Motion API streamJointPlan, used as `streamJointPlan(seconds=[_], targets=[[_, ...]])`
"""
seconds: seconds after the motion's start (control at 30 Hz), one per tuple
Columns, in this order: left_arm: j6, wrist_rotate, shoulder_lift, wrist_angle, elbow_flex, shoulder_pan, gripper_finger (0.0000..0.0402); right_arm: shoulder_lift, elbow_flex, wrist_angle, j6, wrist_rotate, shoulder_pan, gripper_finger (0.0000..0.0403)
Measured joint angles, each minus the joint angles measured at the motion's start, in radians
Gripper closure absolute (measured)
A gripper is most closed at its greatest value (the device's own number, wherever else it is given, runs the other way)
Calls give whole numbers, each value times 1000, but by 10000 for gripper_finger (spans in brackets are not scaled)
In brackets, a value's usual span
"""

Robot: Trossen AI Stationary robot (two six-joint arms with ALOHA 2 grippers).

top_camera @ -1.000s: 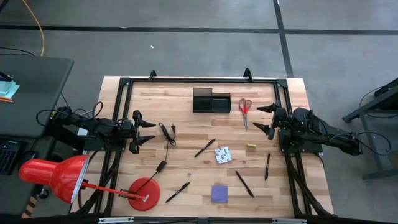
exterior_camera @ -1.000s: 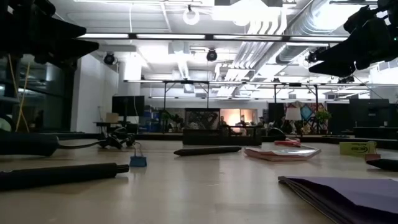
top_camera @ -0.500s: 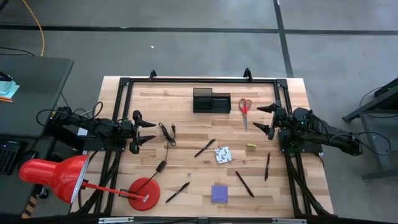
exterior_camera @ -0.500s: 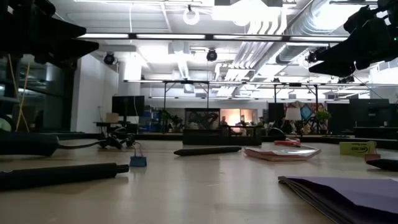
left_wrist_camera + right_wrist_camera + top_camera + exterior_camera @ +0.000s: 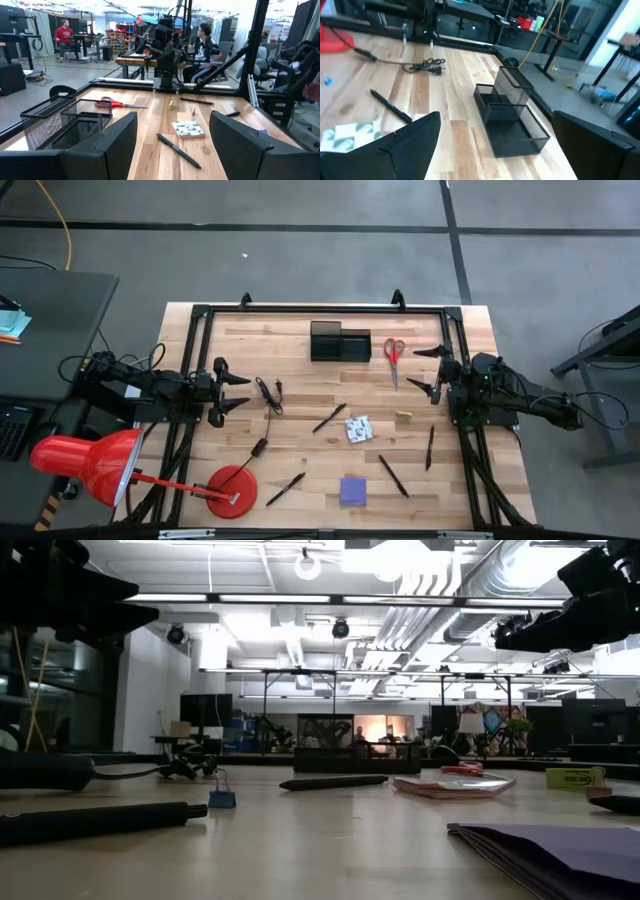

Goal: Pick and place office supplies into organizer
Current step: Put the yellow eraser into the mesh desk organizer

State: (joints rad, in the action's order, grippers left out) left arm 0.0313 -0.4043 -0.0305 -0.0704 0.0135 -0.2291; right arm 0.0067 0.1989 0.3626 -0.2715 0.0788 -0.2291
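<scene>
The black mesh organizer (image 5: 340,340) stands near the table's far edge, with the red-handled scissors (image 5: 394,352) lying flat just right of it. Slim black pens (image 5: 329,418) (image 5: 286,488) (image 5: 393,476) lie scattered around the white patterned packet (image 5: 358,428). The purple sticky-note pad (image 5: 353,491) lies near the front edge, and the tiny yellow piece (image 5: 403,416) right of the packet. My left gripper (image 5: 235,390) hovers open at the table's left side. My right gripper (image 5: 428,370) hovers open right of the scissors. In the right wrist view the organizer (image 5: 510,115) lies ahead of the fingers.
A thin black cable (image 5: 268,395) lies coiled in front of my left gripper. The red lamp's round base (image 5: 232,490) stands at the front left, with its shade (image 5: 90,460) off the table's edge. A black frame rail (image 5: 320,308) runs along the far edge. People sit in the room beyond.
My right gripper has turned a little, as the low view shows. Everything on the table has stayed where it was.
</scene>
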Motion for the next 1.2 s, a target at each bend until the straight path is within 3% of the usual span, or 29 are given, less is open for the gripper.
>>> streamJointPlan(seconds=[0.4, 0.5, 0.7, 0.87, 1.1, 1.2], targets=[[0, 0, 0, -50, 0, 0, 169, 0, 0, -16, 107, -2, 0, 25], [0, 0, 1, -94, 0, 0, 169, 0, 0, -48, 264, -53, 0, 25], [0, -1, 1, -92, 0, 0, 169, 1, 0, -139, 529, -55, 0, 25], [0, -14, 1, -95, 0, 0, 169, 0, 2, -224, 603, -5, 0, 25], [28, -20, 1, -108, 0, 0, 169, 1, 2, -146, 654, 63, 0, 25], [35, -23, 1, -105, 0, 0, 169, 1, 1, -134, 634, 144, 0, 25]])
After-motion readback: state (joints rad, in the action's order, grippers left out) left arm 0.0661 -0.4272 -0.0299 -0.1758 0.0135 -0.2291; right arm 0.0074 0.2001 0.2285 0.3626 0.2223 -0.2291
